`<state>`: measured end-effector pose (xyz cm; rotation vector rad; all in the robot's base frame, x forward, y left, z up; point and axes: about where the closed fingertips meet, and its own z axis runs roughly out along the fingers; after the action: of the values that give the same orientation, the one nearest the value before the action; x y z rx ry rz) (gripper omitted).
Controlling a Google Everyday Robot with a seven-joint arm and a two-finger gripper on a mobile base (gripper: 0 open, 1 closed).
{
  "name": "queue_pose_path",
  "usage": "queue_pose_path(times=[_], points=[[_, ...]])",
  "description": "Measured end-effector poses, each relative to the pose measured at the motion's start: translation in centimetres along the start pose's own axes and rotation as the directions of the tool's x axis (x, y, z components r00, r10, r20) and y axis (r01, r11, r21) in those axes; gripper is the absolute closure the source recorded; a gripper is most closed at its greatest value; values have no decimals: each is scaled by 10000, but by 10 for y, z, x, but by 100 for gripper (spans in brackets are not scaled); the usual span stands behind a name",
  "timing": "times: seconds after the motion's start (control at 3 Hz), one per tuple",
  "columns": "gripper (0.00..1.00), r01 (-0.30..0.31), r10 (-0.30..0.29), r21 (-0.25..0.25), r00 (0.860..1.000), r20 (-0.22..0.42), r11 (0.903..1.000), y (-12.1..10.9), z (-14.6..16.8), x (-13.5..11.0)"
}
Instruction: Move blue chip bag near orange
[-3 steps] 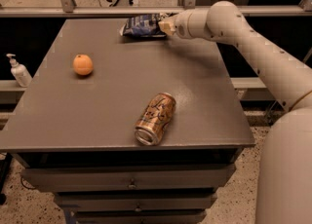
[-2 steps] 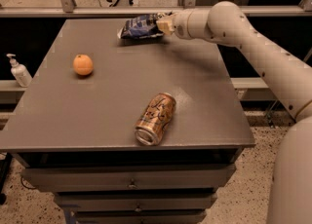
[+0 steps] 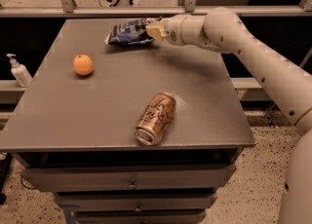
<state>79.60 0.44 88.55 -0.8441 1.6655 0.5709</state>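
On the grey tabletop (image 3: 195, 101), the gripper (image 3: 152, 29) was clamped on one end of the blue chip bag (image 3: 127, 31) near the far edge, well apart from the orange (image 3: 83, 65).

The tool (image 3: 151, 29), clamped on the blue chip bag (image 3: 126, 32) at the table's (image 3: 204, 106) far edge, hides its right end
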Motion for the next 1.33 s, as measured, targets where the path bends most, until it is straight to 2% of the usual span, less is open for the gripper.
queue_pose_path(times=[0.33, 0.67, 1.0, 1.33], points=[[100, -361, 373, -579, 9991, 193, 9977, 25, 12, 2], [100, -583, 649, -1333, 9969, 455, 9894, 54, 29, -2], [100, -537, 698, -1930, 9945, 780, 9797, 76, 38, -14], [100, -475, 720, -2322, 9926, 981, 9715, 91, 40, -24]])
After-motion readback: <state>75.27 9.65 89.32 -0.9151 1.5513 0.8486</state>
